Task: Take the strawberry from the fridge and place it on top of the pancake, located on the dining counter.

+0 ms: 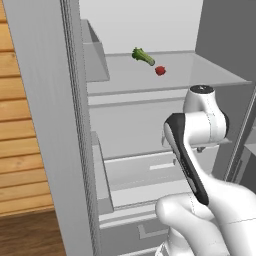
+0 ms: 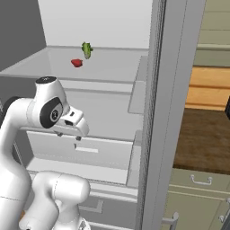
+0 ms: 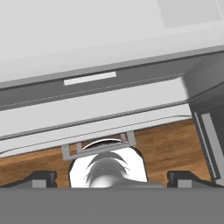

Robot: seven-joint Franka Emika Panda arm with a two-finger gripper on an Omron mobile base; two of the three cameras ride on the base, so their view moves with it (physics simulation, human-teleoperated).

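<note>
The fridge [image 1: 45, 125] stands open in front of me, showing its pale shelves. The strawberry [image 1: 160, 70] [image 2: 77, 63], tiny and bright red, lies on the upper shelf [image 1: 210, 70] beside a longer green leafy vegetable [image 1: 143, 56] [image 2: 86, 50]. My gripper [image 2: 68, 136] [image 1: 200, 149] hangs from the folded arm well below that shelf, at the height of the lower one, pointing down. In the hand view my gripper [image 3: 113, 181] is open, its dark fingertips [image 3: 41, 178] far apart with nothing between them. The pancake is out of view.
The open fridge door edges [image 2: 155, 112] flank the arm on both sides. The hand view looks down on the lower drawers [image 3: 89, 79] and wooden floor [image 3: 166, 144]. At the right stands a dark brown wood top [image 2: 206, 134] over pale grey-green drawers [image 2: 197, 197].
</note>
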